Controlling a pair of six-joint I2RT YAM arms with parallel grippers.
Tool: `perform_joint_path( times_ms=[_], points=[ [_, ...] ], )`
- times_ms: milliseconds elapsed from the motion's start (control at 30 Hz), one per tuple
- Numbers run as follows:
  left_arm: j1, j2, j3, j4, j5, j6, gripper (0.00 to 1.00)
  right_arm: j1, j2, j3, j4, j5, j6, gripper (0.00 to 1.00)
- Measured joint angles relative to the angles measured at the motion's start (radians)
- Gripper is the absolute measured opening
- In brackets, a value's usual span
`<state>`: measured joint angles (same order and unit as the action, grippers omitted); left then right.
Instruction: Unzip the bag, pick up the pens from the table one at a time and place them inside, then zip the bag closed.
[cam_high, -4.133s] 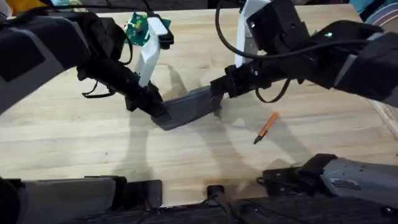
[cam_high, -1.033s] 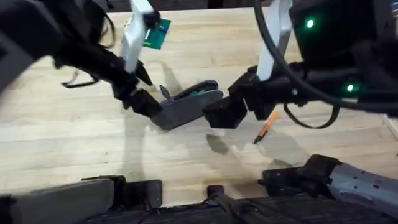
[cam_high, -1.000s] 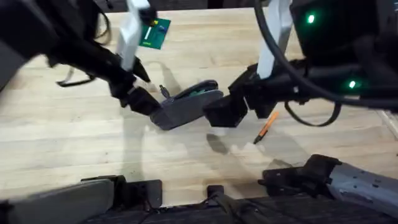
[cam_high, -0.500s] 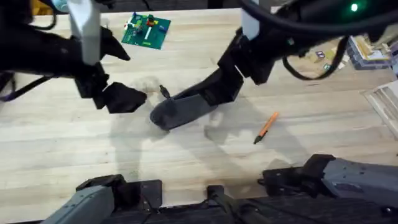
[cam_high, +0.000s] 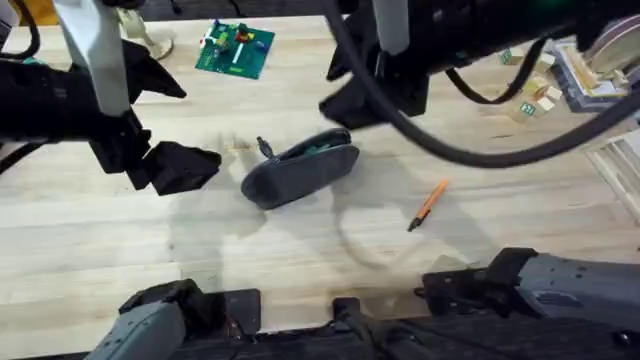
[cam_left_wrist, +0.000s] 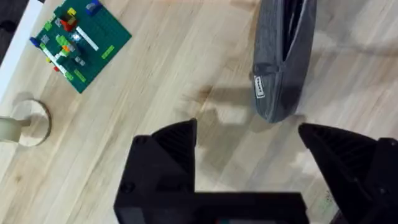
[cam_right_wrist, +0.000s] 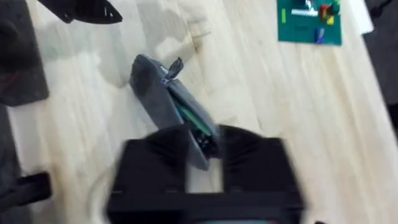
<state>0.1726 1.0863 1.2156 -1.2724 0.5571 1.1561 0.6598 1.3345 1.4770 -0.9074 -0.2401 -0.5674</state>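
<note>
Both hands have left the grey pouch (cam_high: 300, 172): left hand (cam_high: 185, 167) open at centre left, right hand (cam_high: 350, 100) risen, grip unclear.

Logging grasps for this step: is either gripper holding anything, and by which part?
Nothing is held. The left gripper is open beside the bag; the right gripper's fingers are open above it.

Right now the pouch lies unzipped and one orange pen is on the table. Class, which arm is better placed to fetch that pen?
Probably the right. The pen lies on the table on the right arm's side of the pouch. The left gripper hangs open beyond the pouch's far end, so it would need to cross over it.
</note>
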Motion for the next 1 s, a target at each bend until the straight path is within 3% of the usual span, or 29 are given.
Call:
perform_joint_path(
  times_ms=[67, 100, 467, 1000],
  points=[
    [0.0, 0.0, 0.0, 0.001, 0.0, 0.0, 0.992, 0.0, 0.013, 0.001, 0.013, 0.003, -0.032, 0.082],
    [0.0, 0.0, 0.0, 0.001, 0.0, 0.0, 0.993, 0.0, 0.024, 0.002, 0.016, 0.005, -0.049, 0.047],
    [0.0, 0.0, 0.0, 0.0, 0.0, 0.0, 0.992, 0.0, 0.163, 0.003, 0.017, -0.025, -0.194, 0.034],
    [0.0, 0.0, 0.0, 0.0, 0.0, 0.0, 0.993, 0.0, 0.382, 0.003, -0.007, -0.091, -0.216, 0.034]
  ],
)
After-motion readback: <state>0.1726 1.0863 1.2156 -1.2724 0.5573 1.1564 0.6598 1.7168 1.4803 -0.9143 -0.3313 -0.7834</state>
